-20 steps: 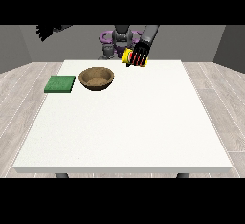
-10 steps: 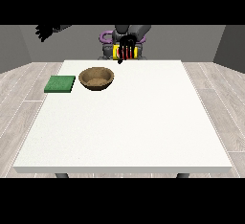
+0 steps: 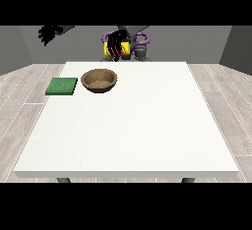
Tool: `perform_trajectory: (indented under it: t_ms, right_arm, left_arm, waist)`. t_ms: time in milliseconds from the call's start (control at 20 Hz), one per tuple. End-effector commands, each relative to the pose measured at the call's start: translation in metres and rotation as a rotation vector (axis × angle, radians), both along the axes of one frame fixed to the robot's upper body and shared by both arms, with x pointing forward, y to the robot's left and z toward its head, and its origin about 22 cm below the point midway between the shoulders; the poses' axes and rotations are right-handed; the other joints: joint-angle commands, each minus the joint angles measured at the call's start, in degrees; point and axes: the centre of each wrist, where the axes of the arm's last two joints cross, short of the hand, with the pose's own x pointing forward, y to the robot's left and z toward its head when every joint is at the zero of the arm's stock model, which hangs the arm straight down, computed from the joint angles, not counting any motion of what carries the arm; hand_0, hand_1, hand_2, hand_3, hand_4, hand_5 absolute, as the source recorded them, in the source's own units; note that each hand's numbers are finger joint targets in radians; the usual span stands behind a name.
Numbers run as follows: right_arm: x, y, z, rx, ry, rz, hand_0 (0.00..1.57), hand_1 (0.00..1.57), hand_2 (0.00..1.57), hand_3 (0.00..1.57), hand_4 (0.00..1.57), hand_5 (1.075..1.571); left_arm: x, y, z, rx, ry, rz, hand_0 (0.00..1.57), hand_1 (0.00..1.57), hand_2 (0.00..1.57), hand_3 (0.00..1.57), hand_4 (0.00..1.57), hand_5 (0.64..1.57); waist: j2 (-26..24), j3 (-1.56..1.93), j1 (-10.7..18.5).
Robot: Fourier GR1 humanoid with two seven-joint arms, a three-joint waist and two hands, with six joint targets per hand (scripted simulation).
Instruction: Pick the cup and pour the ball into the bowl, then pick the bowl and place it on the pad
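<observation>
Black fingers of the hand at the view's right (image 3: 116,44) are wrapped round the yellow cup (image 3: 124,50), held up above the table's (image 3: 147,126) far edge. Just below sits the brown bowl (image 3: 99,80), green pad (image 3: 62,86) beside it. The hand at the view's left (image 3: 48,33) hangs high, fingers curled, holding nothing.

Table (image 3: 128,126): white | bowl (image 3: 99,80): brown | pad (image 3: 62,86), 9 o'clock of bowl: green | cup (image 3: 123,50), 1 o'clock of bowl: yellow, red mark | hands (image 3: 115,44) (image 3: 48,32): black
</observation>
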Motion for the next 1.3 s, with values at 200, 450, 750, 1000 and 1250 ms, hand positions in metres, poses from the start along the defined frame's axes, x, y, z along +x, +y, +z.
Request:
perform_trajectory:
  t_ms: [200, 450, 750, 1000, 1250]
  right_arm:
    - [-0.005, -0.008, -0.001, 0.008, 0.036, -0.058, 0.0, 0.0, 0.0, 0.0, 0.7, 1.57]
    - [-0.012, -0.025, 0.0, 0.013, 0.019, -0.132, 0.0, 0.0, 0.0, 0.0, 0.71, 1.57]
    - [0.002, -0.003, -0.002, 0.05, 0.011, -0.115, 0.0, 0.0, 0.0, 0.0, 0.7, 1.569]
    - [-0.004, 0.0, -0.012, 0.074, -0.005, -0.217, 0.0, 0.0, 0.0, 0.0, 0.62, 1.571]
    - [-0.012, 0.009, -0.026, 0.092, -0.046, -0.288, 0.0, 0.0, 0.0, 0.0, 0.0, 1.57]
  left_arm:
    - [0.013, 0.03, 0.024, -0.234, -0.049, 0.031, 0.3, 0.3, 1.57, 1.39, 0.88, 1.561]
    - [-0.003, 0.056, 0.014, -0.683, -0.06, 0.011, 1.02, 1.02, 1.55, 1.22, 1.23, 1.563]
    - [-0.004, 0.05, 0.092, -1.417, -0.11, -0.037, 0.0, 0.0, 0.0, 0.0, 0.7, 1.556]
    - [-0.006, 0.085, 0.135, -1.736, 0.051, -0.227, 0.0, 0.0, 0.0, 0.0, 0.0, 1.454]
    - [0.009, 0.182, 0.171, -1.812, 0.132, -0.373, 0.0, 0.0, 0.0, 0.0, 0.24, 1.49]
  waist:
    - [1.9, -0.08, 4.3]
    - [5.8, -0.29, 10.2]
    - [11.7, -1.13, 11.7]
    - [13.3, -0.75, 18.1]
    - [16.9, -0.28, 22.2]
